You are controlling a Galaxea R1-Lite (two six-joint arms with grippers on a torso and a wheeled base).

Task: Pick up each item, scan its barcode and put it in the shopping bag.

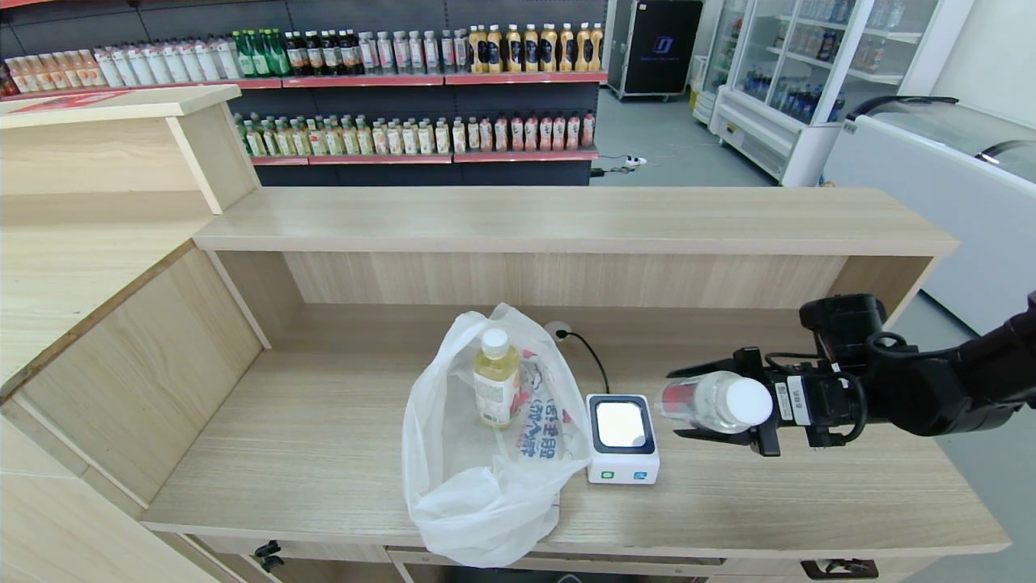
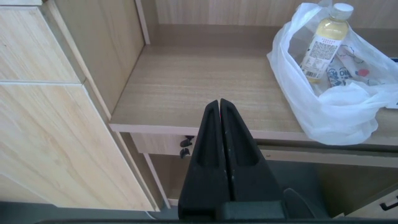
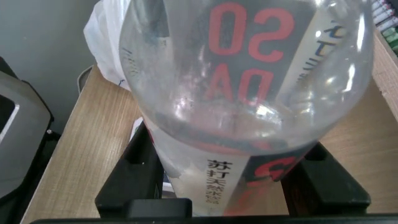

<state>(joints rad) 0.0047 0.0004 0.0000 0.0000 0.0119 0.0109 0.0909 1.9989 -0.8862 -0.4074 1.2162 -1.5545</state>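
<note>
1. Head view: right gripper (image 1: pixel 698 402) is clamped on a clear bottle (image 1: pixel 716 402), held sideways just right of the scanner (image 1: pixel 622 437). A yellow drink (image 1: pixel 496 380) is already in the shopping bag (image 1: pixel 486 486) left of the scanner. So one's done, and I'd guess this one needs scanning.
2. Left wrist view: left gripper (image 2: pixel 219 143) is pinched shut and empty, off the counter (image 2: pixel 186 87) front edge, beyond the bag from the scanner. Plenty of room.
3. Right wrist view: bottle's snug between the jaws, with open counter beside the scanner.
</note>
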